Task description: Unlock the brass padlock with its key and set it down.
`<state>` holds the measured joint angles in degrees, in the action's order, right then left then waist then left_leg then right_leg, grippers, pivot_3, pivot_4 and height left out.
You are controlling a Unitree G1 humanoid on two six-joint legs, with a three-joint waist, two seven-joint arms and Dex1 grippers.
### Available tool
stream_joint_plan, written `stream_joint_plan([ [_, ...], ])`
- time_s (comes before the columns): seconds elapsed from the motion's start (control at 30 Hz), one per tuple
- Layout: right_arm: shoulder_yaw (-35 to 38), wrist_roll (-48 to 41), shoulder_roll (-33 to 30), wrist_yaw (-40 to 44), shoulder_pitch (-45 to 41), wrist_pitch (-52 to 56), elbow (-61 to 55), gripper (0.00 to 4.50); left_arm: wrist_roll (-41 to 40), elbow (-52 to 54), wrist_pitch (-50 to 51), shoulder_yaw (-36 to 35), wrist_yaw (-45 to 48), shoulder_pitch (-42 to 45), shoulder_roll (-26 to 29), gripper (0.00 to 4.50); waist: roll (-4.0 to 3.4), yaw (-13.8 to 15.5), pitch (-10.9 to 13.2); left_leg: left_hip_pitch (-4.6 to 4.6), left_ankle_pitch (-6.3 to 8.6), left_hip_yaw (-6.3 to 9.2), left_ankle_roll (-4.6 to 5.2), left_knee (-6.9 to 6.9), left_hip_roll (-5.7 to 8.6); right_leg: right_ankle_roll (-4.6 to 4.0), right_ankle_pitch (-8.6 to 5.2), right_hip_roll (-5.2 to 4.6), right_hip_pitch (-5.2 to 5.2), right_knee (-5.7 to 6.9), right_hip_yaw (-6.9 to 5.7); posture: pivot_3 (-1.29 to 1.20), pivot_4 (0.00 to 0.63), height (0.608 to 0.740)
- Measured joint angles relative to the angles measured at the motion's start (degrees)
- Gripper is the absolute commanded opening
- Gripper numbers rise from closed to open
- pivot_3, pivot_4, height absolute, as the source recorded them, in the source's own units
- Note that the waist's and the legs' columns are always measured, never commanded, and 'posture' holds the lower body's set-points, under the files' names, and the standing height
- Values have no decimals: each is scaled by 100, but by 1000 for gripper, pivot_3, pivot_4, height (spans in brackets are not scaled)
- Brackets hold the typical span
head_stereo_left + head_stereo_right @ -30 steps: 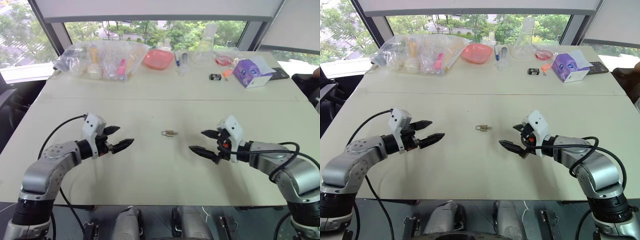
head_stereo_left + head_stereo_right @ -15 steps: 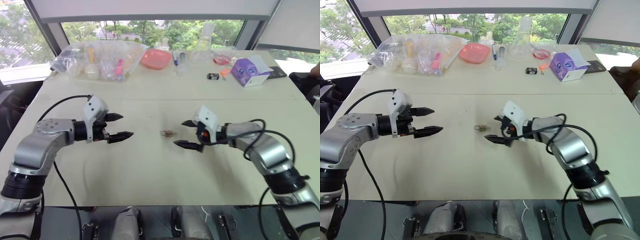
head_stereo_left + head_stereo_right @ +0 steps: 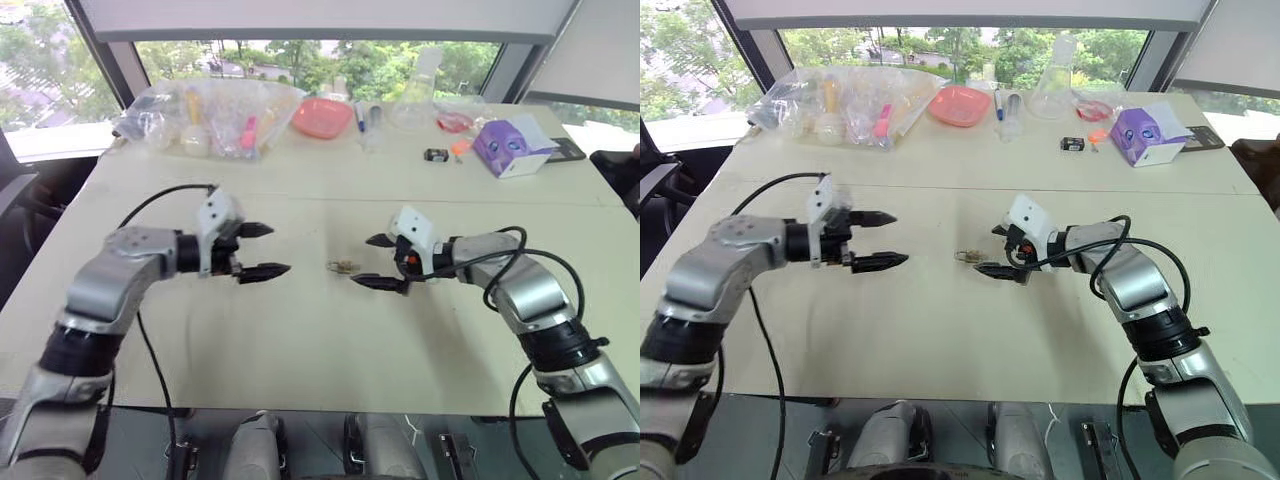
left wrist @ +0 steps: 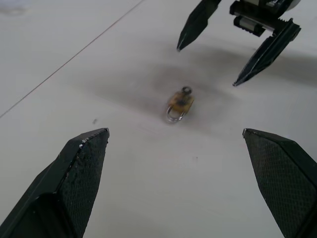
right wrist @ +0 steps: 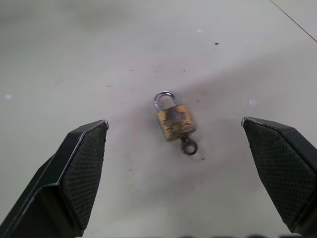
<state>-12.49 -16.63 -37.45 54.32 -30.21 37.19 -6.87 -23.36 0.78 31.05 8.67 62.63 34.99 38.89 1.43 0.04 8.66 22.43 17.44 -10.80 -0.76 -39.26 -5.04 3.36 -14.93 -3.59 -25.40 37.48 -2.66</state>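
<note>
Right gripper (image 3: 373, 262): fingers spread wide, holding nothing — its tips sit just beside the brass padlock (image 3: 342, 267), on the robot's right of it.
Left gripper (image 3: 262, 250): also spread wide and empty, near the padlock on its other side, but farther off than the right one.
Brass padlock: lies flat on the pale table (image 3: 300, 340), between the two grippers, touching neither.
Its key (image 5: 188, 146): stands in the bottom of the lock body, its round bow sticking out opposite the shackle.
Right wrist view: shows the silvery shackle seated in the body and dark wear on the brass face — the head views give only a small yellowish speck.
Left wrist view: shows the padlock (image 4: 178, 103) with the right gripper's two black fingers (image 4: 198, 22) beyond it.
Writing: none can be read on the lock; any marking is too worn or small to tell.
Far table edge: a purple box (image 3: 511, 148), a pink dish (image 3: 322, 117) and a clear bag (image 3: 210, 116).
</note>
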Motion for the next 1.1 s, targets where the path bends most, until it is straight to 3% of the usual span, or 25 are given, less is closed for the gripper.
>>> stream_joint_plan([
  [0.3, 848, -346, -231, -652, 947, 1028, -1416, 4463, 1430, -3237, -1952, 1262, 957, 1679, -1254, 4500, 1, -48, 2, 5, 0, 9, 0, 2, 2, 1, 0, 0, 0, -3, -4, 0, 150, 740],
  [0.47, 1422, -617, -221, -1238, 1654, 1691, -2378, 4463, 1941, -5262, -2872, 1330, 1141, 2542, -2101, 4500, 5, -57, 3, 16, 3, 23, 5, 2, 4, 1, 0, -2, -1, -12, -12, 0, 150, 740],
  [0.7, 1820, -896, 38, -1891, 2257, 2198, -3173, 4463, 2520, -6664, -3682, 1322, 1234, 2921, -2637, 4500, 6, -75, 3, 18, 25, 35, 46, 2, 4, 1, 0, -1, -1, -12, -17, 0, 150, 740],
  [0.8, 1852, -969, 130, -2112, 2355, 2269, -3317, 4500, 2896, -6866, -4028, 1434, 1219, 3082, -2724, 3635, 8, -63, 2, 20, 27, 36, 49, -2, 6, 1, 0, -3, 1, -13, -19, 0, 150, 740],
  [0.97, 1928, -1066, 215, -2363, 2396, 2269, -3357, 4500, 3254, -6977, -4388, 1525, 1315, 3203, -2840, 1034, 10, -55, -2, 19, 30, 42, 55, -4, 8, 0, 0, -5, 8, -15, -22, 0, 150, 740],
  [1.0, 1938, -1073, 215, -2392, 2413, 2267, -3357, 4500, 3311, -6982, -4412, 1527, 1313, 3222, -2859, 689, 10, -53, -2, 18, 30, 47, 55, -5, 8, 0, 0, -5, 11, -16, -24, 0, 150, 740],
  [1.1, 1943, -1111, 215, -2462, 2461, 2263, -3357, 4500, 3391, -6984, -4491, 1514, 1282, 3222, -2867, 716, 10, -56, -3, 15, 31, 69, 57, -5, 9, 0, 0, -6, 18, -17, -28, 0, 150, 740],
])
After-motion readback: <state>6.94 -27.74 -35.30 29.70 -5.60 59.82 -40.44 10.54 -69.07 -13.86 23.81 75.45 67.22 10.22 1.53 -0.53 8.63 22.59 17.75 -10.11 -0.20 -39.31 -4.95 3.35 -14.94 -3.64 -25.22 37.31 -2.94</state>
